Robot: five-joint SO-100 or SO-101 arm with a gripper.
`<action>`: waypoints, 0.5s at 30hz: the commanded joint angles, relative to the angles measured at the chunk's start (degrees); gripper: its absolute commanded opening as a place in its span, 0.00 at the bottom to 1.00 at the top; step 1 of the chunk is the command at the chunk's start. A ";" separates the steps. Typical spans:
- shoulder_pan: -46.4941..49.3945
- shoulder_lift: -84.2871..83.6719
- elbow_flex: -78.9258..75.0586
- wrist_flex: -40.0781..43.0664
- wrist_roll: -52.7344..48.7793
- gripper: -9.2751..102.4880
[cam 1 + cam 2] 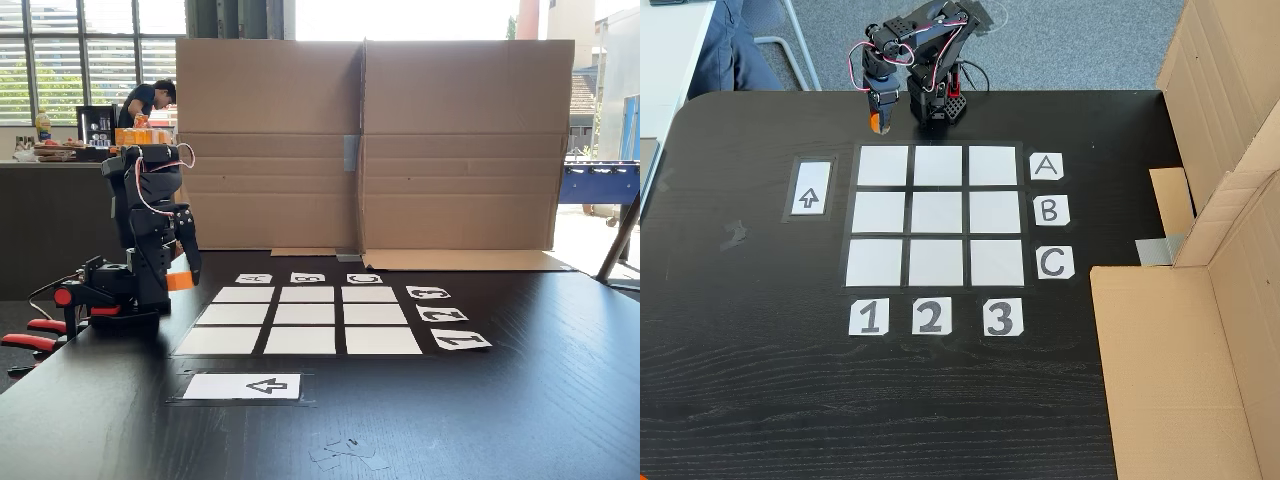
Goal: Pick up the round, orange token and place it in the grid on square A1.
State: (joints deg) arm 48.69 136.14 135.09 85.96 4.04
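Observation:
My black gripper [878, 118] points down beside the arm's base, just outside the grid's [936, 216] A-side edge. It is shut on the small orange token [877, 125], which sits at the fingertips. In a fixed view from the side, the token [180, 282] hangs low at the gripper [182, 275], left of the grid [306, 315]. Square A1 [883, 166] is the corner cell nearest the gripper; from the side, square A1 [218, 341] is the near-left cell. All the cells are bare.
A white arrow card [809, 187] lies beside the grid's 1 column. Label cards A, B, C [1047, 211] and 1, 2, 3 [928, 317] edge the grid. A cardboard wall [365, 140] stands past the 3 column. Red clamps [30, 340] hold the base.

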 commanded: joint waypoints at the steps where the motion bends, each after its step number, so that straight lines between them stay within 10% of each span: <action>1: -2.90 -2.55 0.35 -2.11 -0.44 0.17; 15: -8.17 -17.05 1.14 -15.64 0.00 0.17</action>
State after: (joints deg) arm 41.04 120.41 136.23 72.33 4.04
